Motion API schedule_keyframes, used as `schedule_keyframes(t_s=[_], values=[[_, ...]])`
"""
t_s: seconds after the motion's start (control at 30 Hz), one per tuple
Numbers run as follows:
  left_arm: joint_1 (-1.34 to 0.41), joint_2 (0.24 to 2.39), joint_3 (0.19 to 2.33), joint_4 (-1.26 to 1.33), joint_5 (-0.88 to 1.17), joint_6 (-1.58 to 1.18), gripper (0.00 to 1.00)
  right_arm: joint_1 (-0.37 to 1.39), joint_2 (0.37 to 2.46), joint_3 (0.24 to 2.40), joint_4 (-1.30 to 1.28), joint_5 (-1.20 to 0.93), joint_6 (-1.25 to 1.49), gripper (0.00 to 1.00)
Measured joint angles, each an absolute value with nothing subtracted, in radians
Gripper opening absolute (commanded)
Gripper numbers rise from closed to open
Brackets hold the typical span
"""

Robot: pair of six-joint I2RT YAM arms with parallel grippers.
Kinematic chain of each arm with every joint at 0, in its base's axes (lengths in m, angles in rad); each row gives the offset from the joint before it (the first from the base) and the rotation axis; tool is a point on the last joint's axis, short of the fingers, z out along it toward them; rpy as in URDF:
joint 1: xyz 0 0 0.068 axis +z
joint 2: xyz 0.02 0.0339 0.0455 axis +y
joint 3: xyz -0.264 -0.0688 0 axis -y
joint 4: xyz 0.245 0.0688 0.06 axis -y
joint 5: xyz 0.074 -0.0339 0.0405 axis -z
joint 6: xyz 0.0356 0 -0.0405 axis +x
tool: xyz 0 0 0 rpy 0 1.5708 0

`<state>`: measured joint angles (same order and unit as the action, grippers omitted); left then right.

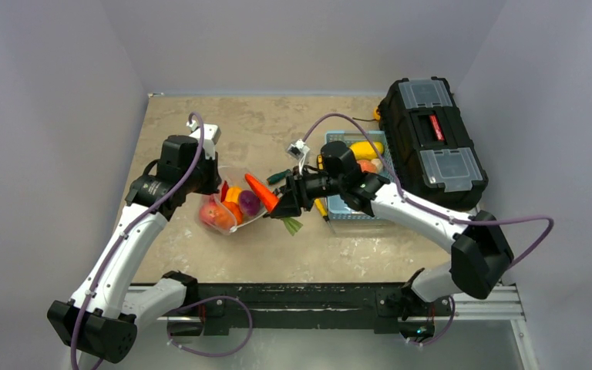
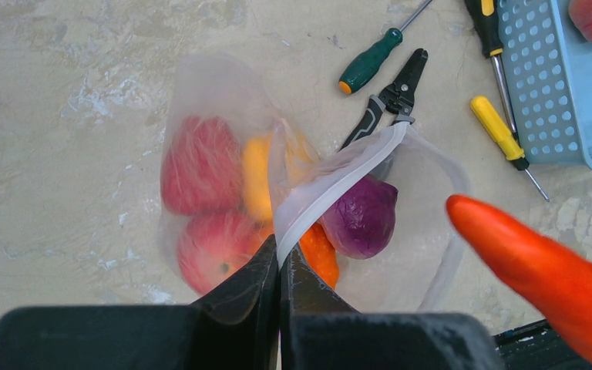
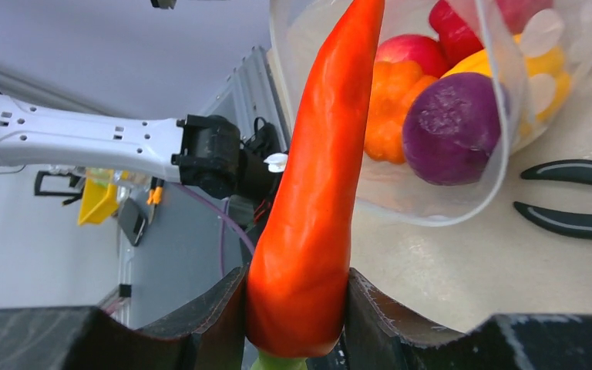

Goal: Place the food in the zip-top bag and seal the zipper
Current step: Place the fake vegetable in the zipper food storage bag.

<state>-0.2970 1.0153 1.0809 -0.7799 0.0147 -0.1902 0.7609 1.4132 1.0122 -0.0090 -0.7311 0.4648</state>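
The clear polka-dot zip-top bag (image 1: 231,208) lies open at the table's middle left and holds red, orange, yellow and purple toy food (image 2: 364,216). My left gripper (image 2: 280,258) is shut on the bag's whitish zipper strip (image 2: 331,185) and holds the mouth up. My right gripper (image 3: 297,297) is shut on the thick end of an orange toy carrot (image 3: 316,193) with a green stem. The carrot's tip (image 1: 256,185) points into the bag's mouth. The carrot also shows in the left wrist view (image 2: 539,262).
A light blue basket (image 1: 354,185) with more toy food stands right of the bag. A black toolbox (image 1: 432,142) sits at the back right. Screwdrivers (image 2: 501,135) and black pliers (image 2: 389,104) lie between the bag and the basket.
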Motion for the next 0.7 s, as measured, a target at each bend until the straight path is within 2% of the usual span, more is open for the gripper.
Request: schedule_keyframes(t_s=[0.43, 0.57, 0.7], values=[[-0.297, 1.015, 1.081, -0.780, 0.020, -0.190, 0.00, 0.828, 1.716, 1.196, 0.009, -0.748, 0.661, 0.12], [-0.297, 1.015, 1.081, -0.779, 0.030, -0.190, 0.00, 0.828, 1.797, 1.235, 0.082, -0.736, 0.755, 0.17], [-0.297, 1.015, 1.081, -0.779, 0.042, -0.189, 0.00, 0.828, 1.861, 1.283, 0.107, -0.703, 0.822, 0.26]])
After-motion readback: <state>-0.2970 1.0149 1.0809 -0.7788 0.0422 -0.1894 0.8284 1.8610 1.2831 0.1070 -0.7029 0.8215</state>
